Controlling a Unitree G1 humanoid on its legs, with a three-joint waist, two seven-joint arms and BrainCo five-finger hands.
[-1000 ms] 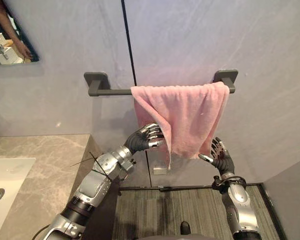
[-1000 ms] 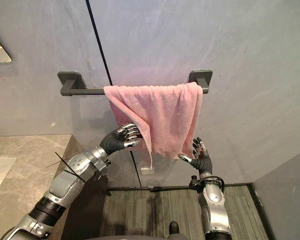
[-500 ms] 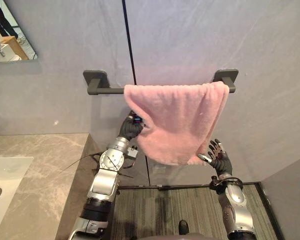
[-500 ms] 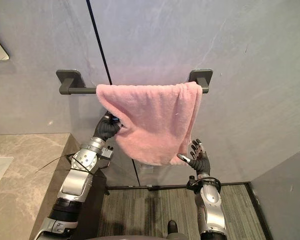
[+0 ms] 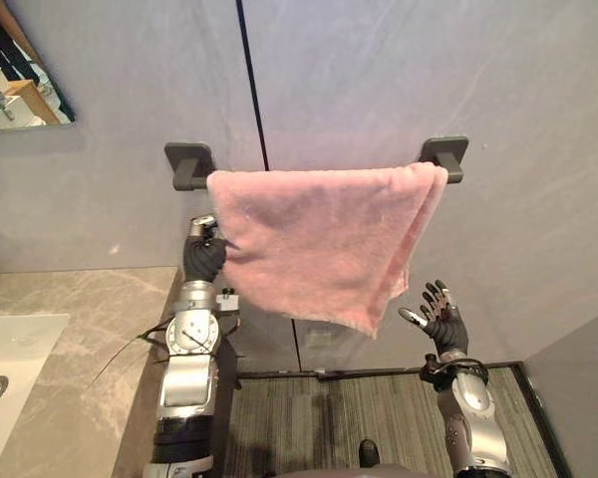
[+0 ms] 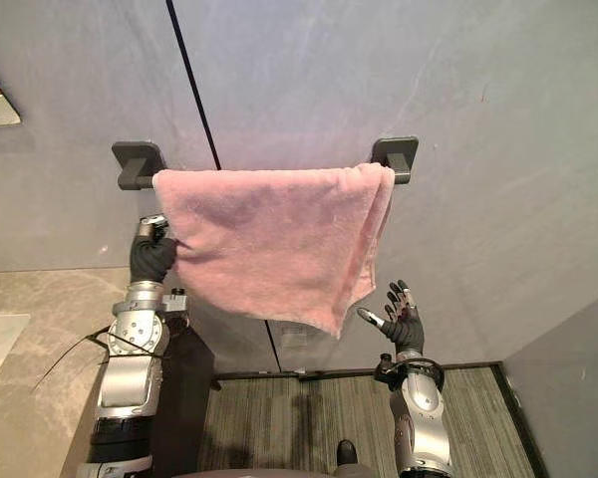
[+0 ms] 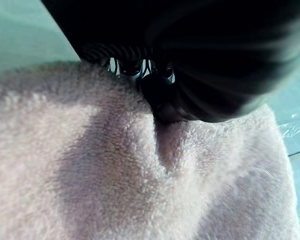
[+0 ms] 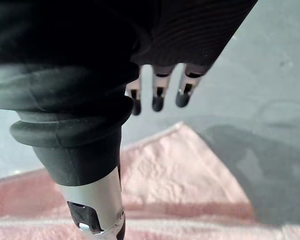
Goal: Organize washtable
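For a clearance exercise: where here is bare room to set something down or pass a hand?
Bare: the marble counter between sink and left hand; the wall under the pink towel, left of the open right hand. Crowded: the rail, covered bracket to bracket.

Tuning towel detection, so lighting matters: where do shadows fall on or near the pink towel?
Left eye view: the pink towel throws a shadow on the wall beneath it. Right wrist view: darker shadow beside its corner. Left wrist view: a shaded patch crosses it.
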